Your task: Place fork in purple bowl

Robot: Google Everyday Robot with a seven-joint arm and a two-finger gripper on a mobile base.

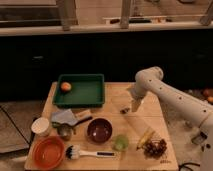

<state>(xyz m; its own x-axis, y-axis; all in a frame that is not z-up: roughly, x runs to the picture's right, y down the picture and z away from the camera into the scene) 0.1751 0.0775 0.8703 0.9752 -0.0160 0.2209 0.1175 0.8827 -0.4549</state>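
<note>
- Orange bowl (pixel 48 151): at the near left corner of the counter (pixel 152 116), far left of the claw (pixel 131 105) and much nearer the camera.
- Brush (pixel 89 153): white handle and black bristles, lying flat just right of the orange bowl and nearer the camera than the claw.
- Green round item (pixel 120 144): on the counter in front of the claw, toward the camera and well apart from it.
- Grapes (pixel 156 148) and banana (pixel 145 137): side by side, nearer the camera than the claw and slightly to its right.
- Purple bowl (pixel 99 130): upright, left of the claw and nearer the camera, with bare counter between the two. Nothing shows inside it.
- White cup (pixel 40 126): at the left edge of the counter, far left of the claw.
- Grey cloth (pixel 62 117) and dark-handled utensil (pixel 83 120): left of the claw, just behind the purple bowl.
- Fork (pixel 129 119): just left of the claw tip and outside the purple bowl. The dark head shows, but no handle can be made out. Whether it is gripped or lying on the counter cannot be told.
- Claw: low over the middle of the counter, on the white arm (pixel 167 94) that reaches in from the right. Its state cannot be told.
- Green tray (pixel 82 100): left of the claw and farther back, with an orange (pixel 65 86) in its far left corner.
</note>
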